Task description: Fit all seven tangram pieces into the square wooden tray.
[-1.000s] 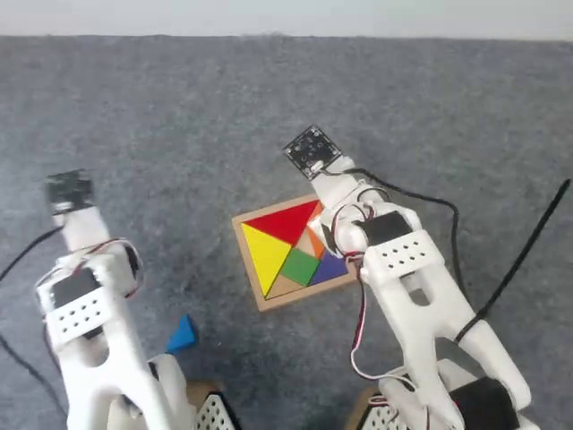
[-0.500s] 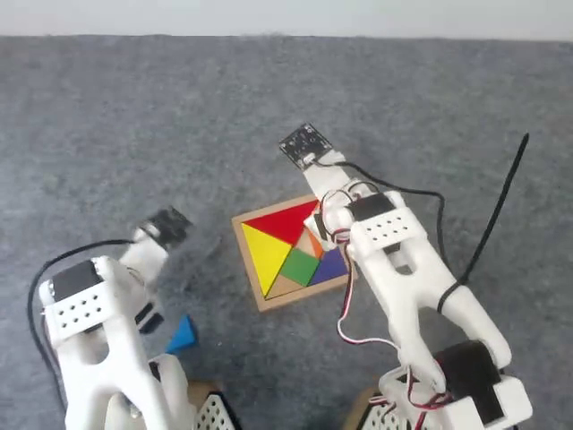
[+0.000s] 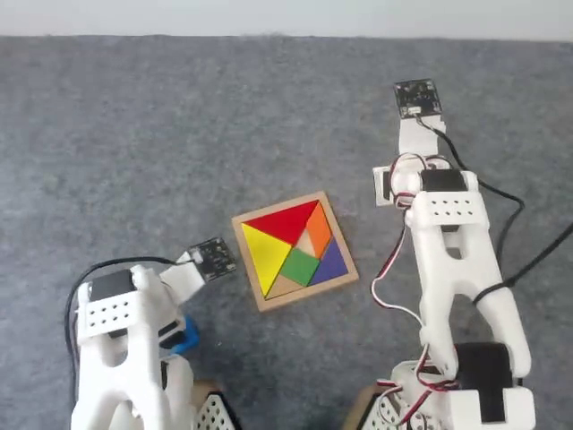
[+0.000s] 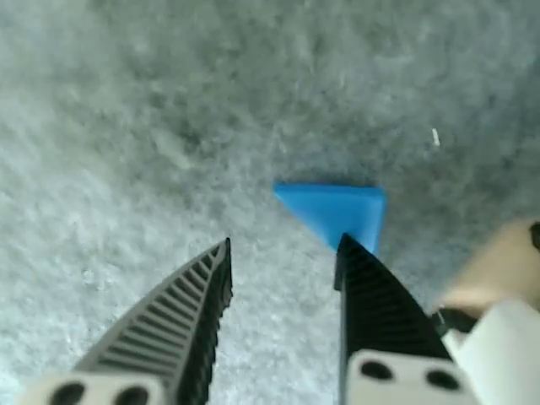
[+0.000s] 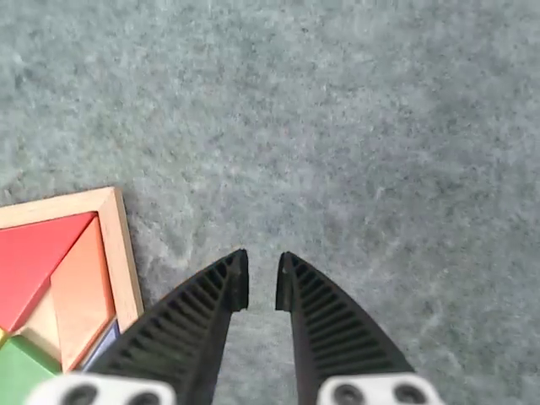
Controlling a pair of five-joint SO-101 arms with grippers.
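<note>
Down near the left arm's base, the blue triangle is lying flat on the grey mat, well apart from the tray. In the high view the arm is covering most of it.

The left gripper is hanging just over it, jaws spread wide and gripping nothing. One fingertip is overlapping the triangle's corner, and the other is sitting over bare mat. The right gripper is hanging over the mat beside the tray rim, with only a narrow gap between its jaws, and is empty.

The tray is already holding the red, yellow, green, orange and purple pcs. Pale patches are showing between them, and I can't tell which one is the free slot.

Handling, my guess: the pc is looking thin, stiff and light, prob. painted wood, so the faces are likely slick. It's lying flush, so there's no lip to get under. Best hold is prob. pinching across two opposite edges near the middle, w/ the tips pressing slightly into the soft mat. Grabbing at a corner is risking a pivot or pop-out.
</note>
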